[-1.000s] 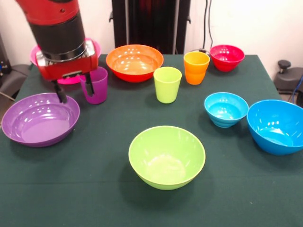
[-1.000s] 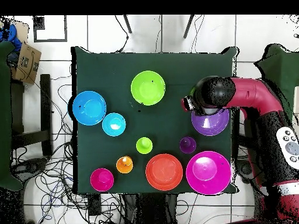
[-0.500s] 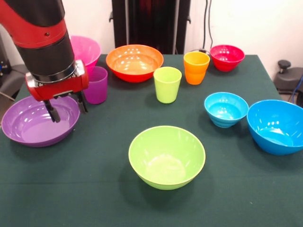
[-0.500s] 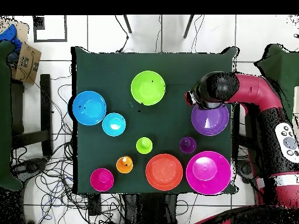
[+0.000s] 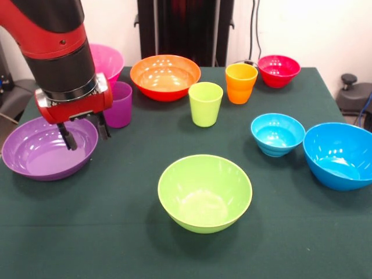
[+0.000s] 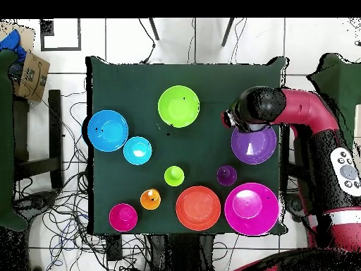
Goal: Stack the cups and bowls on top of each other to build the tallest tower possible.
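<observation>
- Currently the gripper (image 5: pixel 86 132) hangs over the near-right rim of the shallow purple bowl (image 5: pixel 40 152); two thin dark fingers (image 5: pixel 69 137) stand apart, jaws open, nothing between them.
- Arm: red shell, black cylindrical wrist, red block above the fingers. Seen from overhead, the wrist covers the purple bowl's edge (image 6: pixel 254 145).
- Table (image 5: pixel 116 244): flat dark green cloth, matte, with a faint crease running across it.
- All vessels are glossy moulded plastic with round rims, catching bright highlights. None stacked; each sits alone on the cloth.
- Purple cup (image 5: pixel 119 104): small tapered tumbler, no handle, just behind the gripper, close to the purple bowl.
- Big pink bowl (image 5: pixel 107 60): deep, at the back, partly hidden by the arm.
- Orange bowl (image 5: pixel 165 75): wide, orange inside, redder outer wall, beside the pink one.
- Lime green cup (image 5: pixel 206 103): upright tumbler, mid-table, in front of the orange bowl.
- Orange cup (image 5: pixel 241 82): upright, between the lime cup and the small red bowl (image 5: pixel 279 70) at the back corner.
- Lime green bowl (image 5: pixel 204 193): deep, rounded, nearest the camera, well apart from the rest.
- Small light blue bowl (image 5: pixel 277 133): ridged lower wall, just beside the big blue bowl (image 5: pixel 340 155) at the table's edge.
</observation>
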Controlling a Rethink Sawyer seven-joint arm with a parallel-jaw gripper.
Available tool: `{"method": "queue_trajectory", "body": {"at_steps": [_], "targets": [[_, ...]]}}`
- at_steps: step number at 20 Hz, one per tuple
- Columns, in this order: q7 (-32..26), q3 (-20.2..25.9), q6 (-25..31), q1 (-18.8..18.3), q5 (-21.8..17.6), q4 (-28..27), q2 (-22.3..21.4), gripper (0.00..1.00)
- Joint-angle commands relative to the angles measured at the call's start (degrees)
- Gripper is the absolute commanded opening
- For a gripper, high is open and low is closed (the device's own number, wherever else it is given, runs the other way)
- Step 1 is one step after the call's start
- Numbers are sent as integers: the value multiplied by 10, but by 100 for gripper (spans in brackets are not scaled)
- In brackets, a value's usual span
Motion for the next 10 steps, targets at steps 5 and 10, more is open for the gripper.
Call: {"method": "queue_trajectory", "body": {"at_steps": [5, 10], "targets": [[-54, -19, -59, 31, -45, 59, -38, 100], [4, -37, -87, 29, -38, 60, -37, 100]]}}
